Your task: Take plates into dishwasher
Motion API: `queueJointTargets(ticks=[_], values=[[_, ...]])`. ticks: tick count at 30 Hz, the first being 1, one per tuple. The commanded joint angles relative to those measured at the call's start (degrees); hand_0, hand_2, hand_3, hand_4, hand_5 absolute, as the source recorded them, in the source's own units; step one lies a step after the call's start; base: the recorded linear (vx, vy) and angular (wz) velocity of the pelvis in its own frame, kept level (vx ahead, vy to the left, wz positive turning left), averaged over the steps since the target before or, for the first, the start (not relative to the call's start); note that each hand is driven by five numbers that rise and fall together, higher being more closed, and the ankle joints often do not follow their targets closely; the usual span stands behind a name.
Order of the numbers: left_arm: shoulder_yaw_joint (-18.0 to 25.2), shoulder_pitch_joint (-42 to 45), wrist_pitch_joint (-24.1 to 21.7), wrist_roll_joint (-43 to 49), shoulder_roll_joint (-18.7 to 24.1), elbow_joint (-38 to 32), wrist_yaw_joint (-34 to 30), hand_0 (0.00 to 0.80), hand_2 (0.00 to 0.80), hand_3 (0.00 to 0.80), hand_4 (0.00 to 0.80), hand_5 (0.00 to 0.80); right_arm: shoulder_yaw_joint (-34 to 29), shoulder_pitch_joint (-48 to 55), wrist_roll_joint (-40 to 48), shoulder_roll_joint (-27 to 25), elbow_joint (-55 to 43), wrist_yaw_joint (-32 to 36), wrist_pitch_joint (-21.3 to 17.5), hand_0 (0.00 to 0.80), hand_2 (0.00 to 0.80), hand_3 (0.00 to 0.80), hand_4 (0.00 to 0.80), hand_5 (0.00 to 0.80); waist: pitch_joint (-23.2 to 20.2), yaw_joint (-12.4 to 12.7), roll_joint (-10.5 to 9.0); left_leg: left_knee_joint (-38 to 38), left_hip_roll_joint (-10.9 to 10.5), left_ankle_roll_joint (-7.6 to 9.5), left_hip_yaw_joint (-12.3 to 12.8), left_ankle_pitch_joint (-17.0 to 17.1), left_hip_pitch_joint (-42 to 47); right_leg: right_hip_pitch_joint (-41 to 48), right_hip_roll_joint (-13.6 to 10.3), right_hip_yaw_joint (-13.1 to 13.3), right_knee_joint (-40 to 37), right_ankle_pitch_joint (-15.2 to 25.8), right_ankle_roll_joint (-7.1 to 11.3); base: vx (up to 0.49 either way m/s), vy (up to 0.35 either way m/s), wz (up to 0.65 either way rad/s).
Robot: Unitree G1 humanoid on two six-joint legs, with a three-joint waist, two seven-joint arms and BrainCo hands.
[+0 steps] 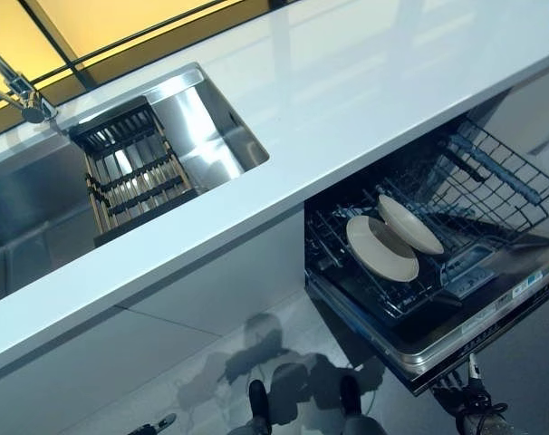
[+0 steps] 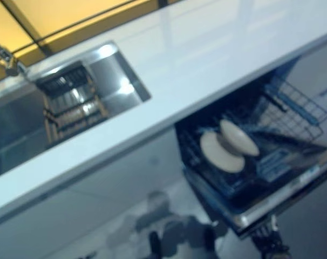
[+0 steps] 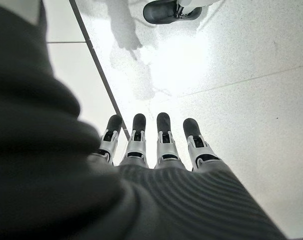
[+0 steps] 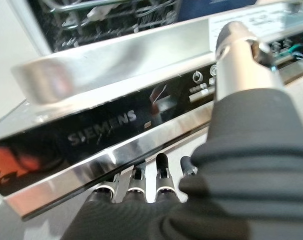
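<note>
- Two plates point(image 1: 383, 248) point(image 1: 410, 224) already sit on edge in the dishwasher's lower rack point(image 1: 492, 186), right of centre in the head view, the nearer one leaning against the other. Neither hand holds a plate.
- The dishwasher door point(image 1: 478, 331) hangs open at the lower right. The right hand point(image 4: 159, 187) is under its front lip, fingers reaching up beneath the metal edge and the thumb point(image 4: 241, 60) lying over the control strip. The fingertips are visible under the edge, and they don't grip it.
- The left hand point(image 3: 151, 150) hangs slack with straight fingers, pointing at the pale floor point(image 3: 231, 75) and touching nothing.
- If the door is to be lifted, my worry is the rack: it looks pulled out, and a closing door could knock it and rattle the plates loose.
- The polished edge looks slippery, so a one-handed lift could slip and let the door drop.
- The thumb on the controls might press a button by accident.
- The drying rack point(image 1: 134, 168) in the sink point(image 1: 207, 127), upper left, looks empty of plates, so nothing seems left to fetch.
</note>
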Motion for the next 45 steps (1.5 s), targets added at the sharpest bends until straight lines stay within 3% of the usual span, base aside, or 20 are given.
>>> queueJointTargets(ticks=[1, 7, 14, 31, 45], values=[[-1.7, 1.0, -0.6, -2.9, -1.6, 2.3, -0.7, 0.0, 0.0, 0.0, 0.0, 0.0, -0.1, -13.1, -1.0, 2.8, -8.7, 10.5, 0.3, 0.0, 0.0, 0.0, 0.0, 0.0, -0.3, 3.3, 3.84, 7.4, -3.5, 3.88, -0.3, -7.2, -1.1, -4.8, -2.0, 0.6, 13.7, -9.2, -2.05, 0.005, 0.11, -0.07], [-3.0, 1.7, 0.5, -1.8, -2.2, 0.8, -1.1, 0.0, 0.0, 0.0, 0.0, 0.0, 9.4, -18.3, -4.3, 5.3, -17.2, 15.2, -0.9, 0.0, 0.0, 0.0, 0.0, 0.0, -1.4, 4.6, 4.64, 6.8, -4.4, 3.81, -1.2, -7.2, 0.1, -3.6, -2.7, -0.7, 13.8, -10.0, -2.51, 0.01, 0.049, -0.17], [-4.6, 2.2, 1.7, -0.8, -2.0, -0.1, -1.1, 0.0, 0.0, 0.0, 0.0, 0.0, 15.1, -21.1, -3.7, 5.9, -23.9, 12.0, -2.5, 0.0, 0.0, 0.0, 0.0, 0.0, -3.3, 5.7, 3.28, 5.0, -4.3, 3.69, -1.9, -6.8, 2.2, -1.3, -2.7, -2.4, 12.4, -10.0, -2.77, 0.038, -0.002, -0.12], [-5.6, 1.8, 0.6, 1.9, 0.5, 0.8, 0.0, 0.0, 0.0, 0.0, 0.0, 0.0, 14.4, -22.4, 1.8, 5.3, -24.5, 10.8, -5.5, 0.0, 0.0, 0.0, 0.0, 0.0, -3.9, 8.2, -1.86, 3.2, -2.7, 3.82, -3.4, -5.8, 3.4, 1.4, -1.4, -5.6, 10.7, -8.8, -2.49, 0.012, -0.045, 0.04], [-5.3, 1.4, 1.1, 4.7, 2.8, 0.8, 0.4, 0.0, 0.0, 0.0, 0.0, 0.0, 15.5, -22.5, 2.7, 5.9, -29.3, 12.8, -7.0, 0.0, 0.0, 0.0, 0.0, 0.0, -4.5, 9.1, -4.88, 1.9, -1.9, 4.08, -4.3, -5.6, 4.7, 3.6, -0.3, -6.3, 8.5, -7.6, -1.93, 0.011, -0.033, 0.06]])
